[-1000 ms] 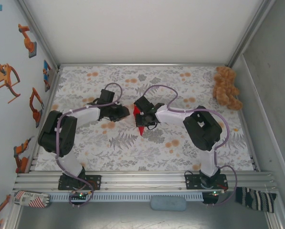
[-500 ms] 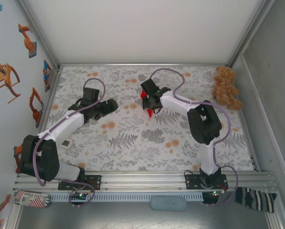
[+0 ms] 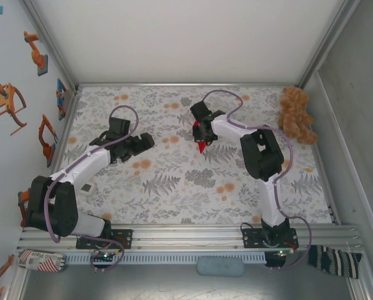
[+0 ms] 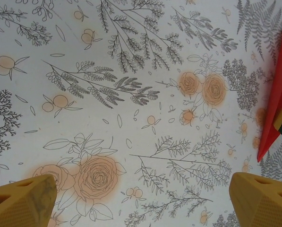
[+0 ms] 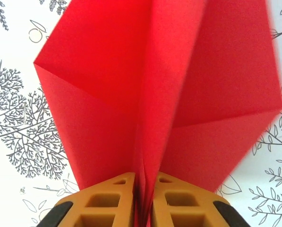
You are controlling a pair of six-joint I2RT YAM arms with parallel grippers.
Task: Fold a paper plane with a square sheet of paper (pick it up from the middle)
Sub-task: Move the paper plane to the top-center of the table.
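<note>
Right gripper (image 5: 143, 189) farther out, plane (image 5: 131, 85) inside

I see a brown teddy bear (image 3: 297, 114) at the far right corner of the floral bench (image 3: 174, 187). A striped cloth (image 3: 335, 260) lies by the near rail (image 3: 186, 234).

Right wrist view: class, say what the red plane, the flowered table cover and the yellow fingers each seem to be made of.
Paper plane: thin matte paper, judging by its sharp creases and flat facets.
Table cover: a smooth printed sheet, cloth or vinyl; the look leaves it open.
Fingers: hard mustard-yellow plastic, probably moulded or printed, given the hollow ribbed cells.
</note>
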